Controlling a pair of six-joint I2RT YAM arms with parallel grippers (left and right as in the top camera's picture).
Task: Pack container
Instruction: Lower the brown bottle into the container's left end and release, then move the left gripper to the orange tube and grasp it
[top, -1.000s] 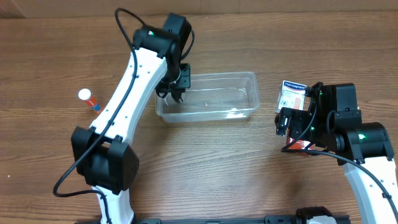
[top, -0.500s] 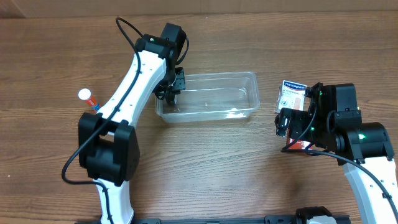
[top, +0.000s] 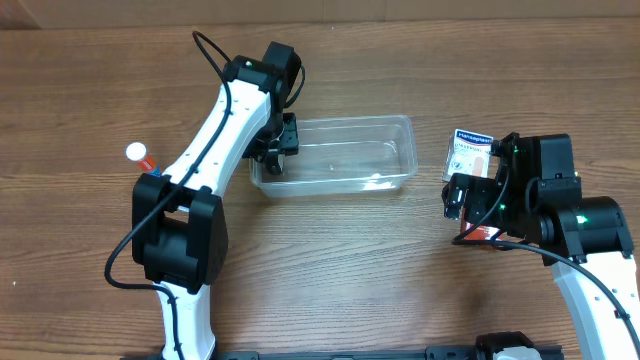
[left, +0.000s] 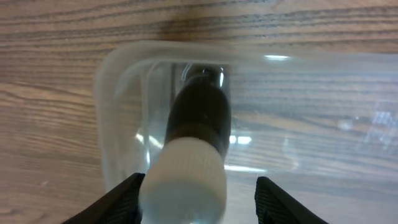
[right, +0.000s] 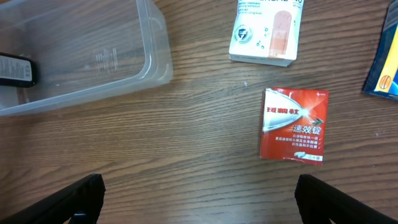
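Note:
The container (top: 390, 135), a clear plastic tub, stands on the wooden table; it also shows in the left wrist view (left: 106, 112) and the right wrist view (right: 158, 56). A dark bottle with a white cap (left: 196, 130) lies inside its left end and shows in the right wrist view (right: 15, 70). My left gripper (top: 278, 155) is over that end, jaws (left: 202, 202) open around the cap, the right finger clear of it. My right gripper (top: 465, 205) is open and empty (right: 199, 199) above bare table, right of the tub.
A white plaster box (right: 264, 31) and a red box (right: 292, 124) lie right of the tub. A blue packet (right: 385, 62) shows at the right edge. A small white-capped vial (top: 140, 157) lies far left.
My left arm has swung a little to the right while its gripper stays at the tub's left end. The right arm has not moved.

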